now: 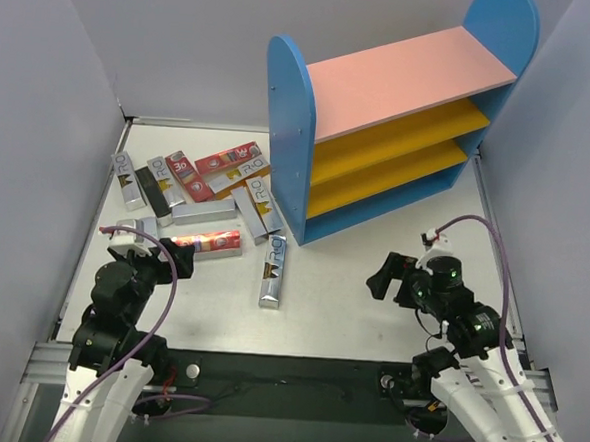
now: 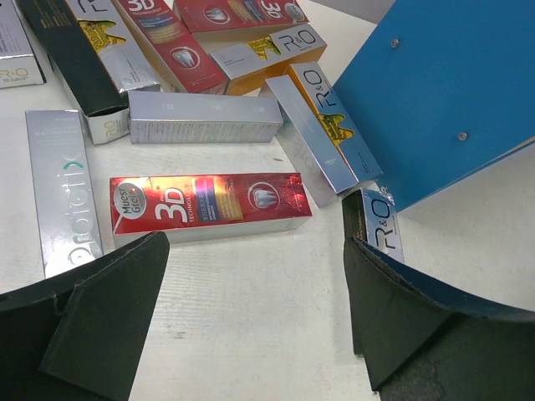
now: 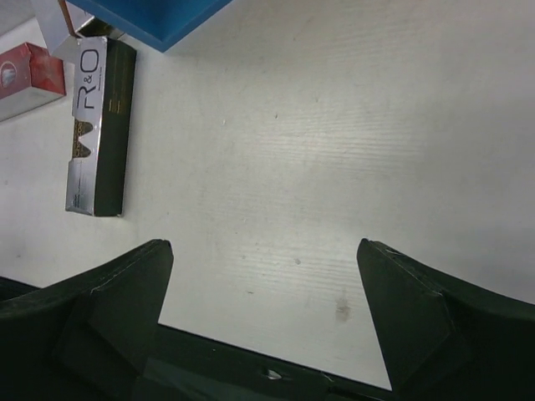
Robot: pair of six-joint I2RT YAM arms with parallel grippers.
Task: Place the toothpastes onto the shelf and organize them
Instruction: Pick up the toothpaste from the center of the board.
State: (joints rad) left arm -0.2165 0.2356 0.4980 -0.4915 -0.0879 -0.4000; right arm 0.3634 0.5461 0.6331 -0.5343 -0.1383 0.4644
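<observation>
Roughly eleven toothpaste boxes (image 1: 203,211) lie scattered left of one shelf (image 1: 290,131). Left gripper (image 2: 255,251) and right gripper (image 3: 263,246) gape wide, holding nothing.

Robot lab cell, white table (image 1: 351,295) boxed in by plain grey walls (image 1: 31,115), two cabled arms (image 1: 120,300) bolted at its edge.

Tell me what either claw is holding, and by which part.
Nothing is held: the left claw and the right claw are both open and empty.
</observation>
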